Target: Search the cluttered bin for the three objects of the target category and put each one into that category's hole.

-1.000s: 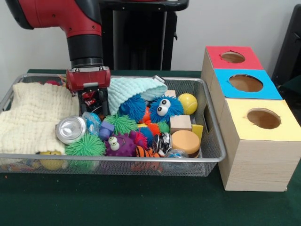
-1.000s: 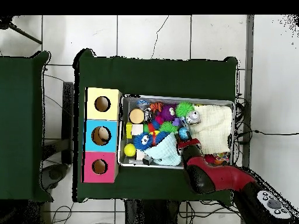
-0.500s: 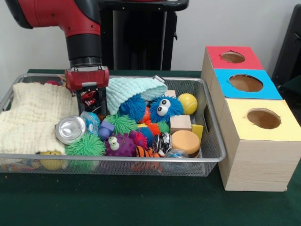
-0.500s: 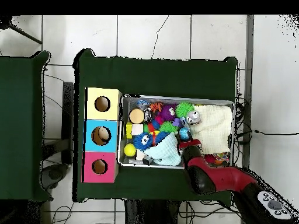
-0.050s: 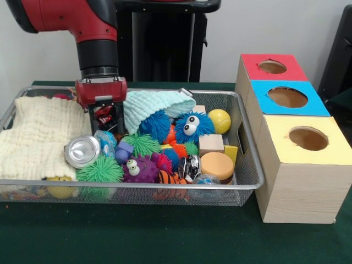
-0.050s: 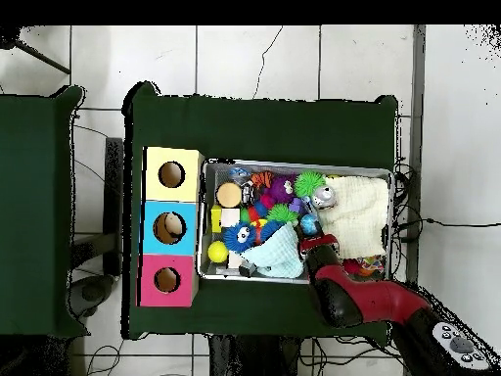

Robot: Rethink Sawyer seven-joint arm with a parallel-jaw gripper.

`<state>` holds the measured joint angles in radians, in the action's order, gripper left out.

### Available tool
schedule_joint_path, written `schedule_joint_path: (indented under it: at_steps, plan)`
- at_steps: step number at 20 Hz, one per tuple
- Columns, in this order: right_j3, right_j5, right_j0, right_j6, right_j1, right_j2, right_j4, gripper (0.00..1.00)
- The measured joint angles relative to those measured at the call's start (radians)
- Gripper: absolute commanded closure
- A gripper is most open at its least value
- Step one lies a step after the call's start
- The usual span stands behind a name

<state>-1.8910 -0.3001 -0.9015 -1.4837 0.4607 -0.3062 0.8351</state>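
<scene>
Since a second ago the gripper [image 5: 106, 122] has moved a little sideways, and nothing else in the bin has shifted. Its black fingers hang wide open around something red and dark, but whether they truly grip it cannot be told from either view.

Just below the gripper lies a silver can [image 5: 82, 151], its shiny round end facing the camera, with a purple block [image 5: 124, 151] and a green spiky ball [image 5: 99, 170] close by. Beside the gripper on one side is a cream cloth [image 5: 41, 137]; on the other a pale teal cloth [image 5: 151, 107] is draped over a blue furry ball [image 5: 192, 126] with googly eyes. Farther off sit a yellow ball [image 5: 220, 121], a wooden cube [image 5: 211, 144] and a round tan disc [image 5: 216, 165].

All of this lies in a wire mesh bin [image 5: 247, 170]. Well apart from the gripper, beside the bin's end, stands a wooden box with three holes: red [image 5: 272, 66], blue [image 5: 287, 97] and yellow [image 5: 308, 138].

Bin and box rest on a dark green table [image 5: 165, 236]. Overhead, the table stands on a pale tiled floor [image 6: 294, 59] with cables lying around it.
</scene>
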Motion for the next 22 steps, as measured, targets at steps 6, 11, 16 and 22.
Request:
schedule_joint_path:
  at_steps: [6,11,16,22]
  plan:
    - [-0.006,0.001,-0.048,0.000,-0.007,-0.001,0.000,0.00]
    - [-0.017,0.000,-0.081,0.000,-0.020,-0.002,-0.004,0.00]
    - [-0.021,0.001,-0.083,0.000,-0.021,-0.010,-0.016,0.00]
    - [-0.027,0.000,-0.083,0.000,-0.022,-0.011,-0.026,0.00]
